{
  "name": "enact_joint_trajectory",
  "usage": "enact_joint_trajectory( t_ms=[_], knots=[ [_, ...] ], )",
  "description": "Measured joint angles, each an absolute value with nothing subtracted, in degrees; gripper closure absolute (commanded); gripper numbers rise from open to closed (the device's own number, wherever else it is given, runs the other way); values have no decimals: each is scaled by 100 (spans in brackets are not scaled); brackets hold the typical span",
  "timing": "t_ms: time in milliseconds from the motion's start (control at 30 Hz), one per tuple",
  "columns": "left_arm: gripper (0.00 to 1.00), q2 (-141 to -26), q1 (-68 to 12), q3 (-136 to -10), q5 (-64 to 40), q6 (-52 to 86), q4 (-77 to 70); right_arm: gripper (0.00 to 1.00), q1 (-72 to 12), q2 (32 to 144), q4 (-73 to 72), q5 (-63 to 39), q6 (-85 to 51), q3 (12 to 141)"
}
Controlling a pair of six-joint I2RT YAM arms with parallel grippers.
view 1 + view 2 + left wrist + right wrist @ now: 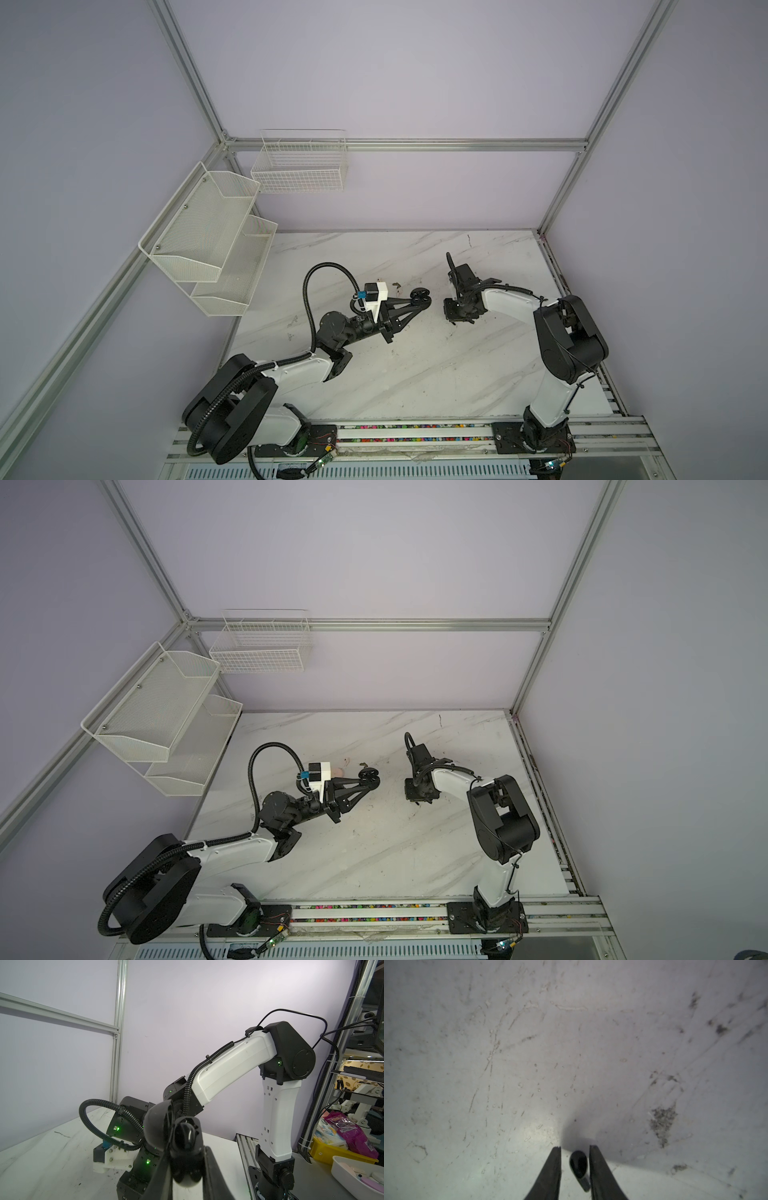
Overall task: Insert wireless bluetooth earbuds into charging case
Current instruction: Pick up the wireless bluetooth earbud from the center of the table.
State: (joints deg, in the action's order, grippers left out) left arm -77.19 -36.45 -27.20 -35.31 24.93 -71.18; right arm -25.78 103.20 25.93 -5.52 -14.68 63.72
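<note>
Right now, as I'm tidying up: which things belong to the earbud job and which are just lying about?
Job:
black case, shut in the left gripper
black earbud, between the open jaws of the right gripper

Lying about:
wire basket
mesh shelf
brown speck

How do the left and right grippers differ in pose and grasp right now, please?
The left gripper is raised off the table, reaching sideways; the right gripper points down at it. The left jaws are shut on the open black charging case; the right jaws stand apart around a black earbud lying on the table, not yet clamped. Both have black jaws.
</note>
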Motion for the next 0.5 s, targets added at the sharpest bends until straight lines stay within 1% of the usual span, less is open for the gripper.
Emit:
enact_joint_trajectory(
  t_ms=[500],
  knots=[
    [100, -7719, -3645, -2718, -3531, 2493, -7120, 76, -2578, 10320, 2644, -543, -1468, 6309]
  ],
)
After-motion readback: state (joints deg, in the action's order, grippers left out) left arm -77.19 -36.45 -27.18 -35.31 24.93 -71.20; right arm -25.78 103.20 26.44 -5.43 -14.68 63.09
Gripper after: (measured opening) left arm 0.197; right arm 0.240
